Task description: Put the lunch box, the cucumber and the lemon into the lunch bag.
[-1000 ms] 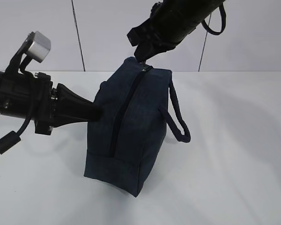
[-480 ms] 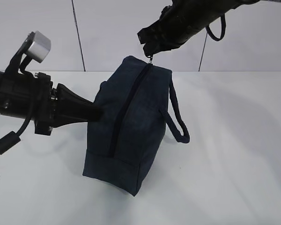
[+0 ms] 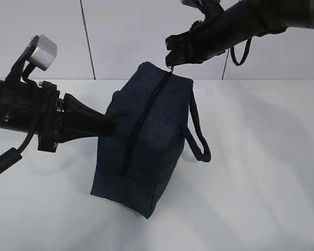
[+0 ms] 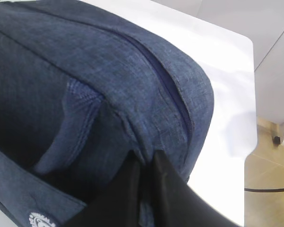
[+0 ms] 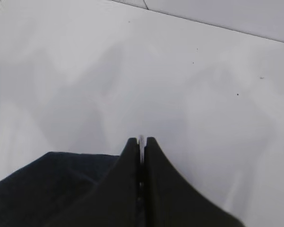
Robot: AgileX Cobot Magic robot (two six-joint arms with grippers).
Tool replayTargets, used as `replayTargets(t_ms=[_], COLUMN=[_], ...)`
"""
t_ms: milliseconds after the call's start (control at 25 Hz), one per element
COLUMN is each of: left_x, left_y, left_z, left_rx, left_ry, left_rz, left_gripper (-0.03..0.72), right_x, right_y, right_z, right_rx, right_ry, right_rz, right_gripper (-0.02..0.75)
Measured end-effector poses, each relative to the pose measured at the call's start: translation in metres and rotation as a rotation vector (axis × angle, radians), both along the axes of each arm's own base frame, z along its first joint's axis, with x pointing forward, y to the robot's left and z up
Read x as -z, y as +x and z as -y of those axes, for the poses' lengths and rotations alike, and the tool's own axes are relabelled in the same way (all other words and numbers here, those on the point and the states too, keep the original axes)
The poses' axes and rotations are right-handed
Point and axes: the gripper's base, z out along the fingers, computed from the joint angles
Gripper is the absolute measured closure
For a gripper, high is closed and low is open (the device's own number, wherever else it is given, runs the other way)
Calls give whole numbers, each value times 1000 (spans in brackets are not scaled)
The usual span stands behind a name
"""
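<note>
White tabletop (image 3: 261, 172) filled most of the exterior view, with a pale wall behind it. On it stood the boxy dark navy fabric lunch bag (image 3: 146, 141), tilted a little, its rope-like handle (image 3: 198, 137) hanging down the right side and its dark top zipper (image 3: 141, 123) shut along all the length that showed.

The left gripper (image 4: 144, 175), black and tapered, reached in from the left and pinched a fold of fabric at the bag's left side, its fingers (image 4: 168, 189) pressed together on the cloth. The right gripper (image 5: 141, 149) came in from the upper right, closed tight on the small silver ring pull (image 5: 141, 140) at the far, upper end of the zipper.

The glass lunch box, the cucumber and the lemon appeared in none of the views. With the bag zipped, they could not be confirmed inside it; if they were, only letting go would have remained, and if not, opening and all the packing.
</note>
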Motion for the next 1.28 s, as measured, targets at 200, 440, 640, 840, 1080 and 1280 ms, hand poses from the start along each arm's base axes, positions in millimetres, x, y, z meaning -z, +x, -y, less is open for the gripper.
replayTargets(t_ms=[200,440,640,840,1080,1280], left_x=[0,0,0,0,0,0], left_y=[0,0,0,0,0,1], left_z=[0,0,0,0,0,0], left_rx=[4,9,12,11,11,8], left_ry=[2,3,5,6,6,6], left_rz=[8,18,24,25,25,29], left_gripper=[676,676,676,676,676,676], right_x=[25,62,88,111,110,123], right_y=[16,30,36,40,43,44], right_z=[14,33,43,44,44,44], right_rx=[28,47,60,61,75,86], right_ry=[169,383,459,526,561,565], right_rz=[-56,-157,-214,-232,-190,-212], right_gripper=[717,717,717,717,717,717])
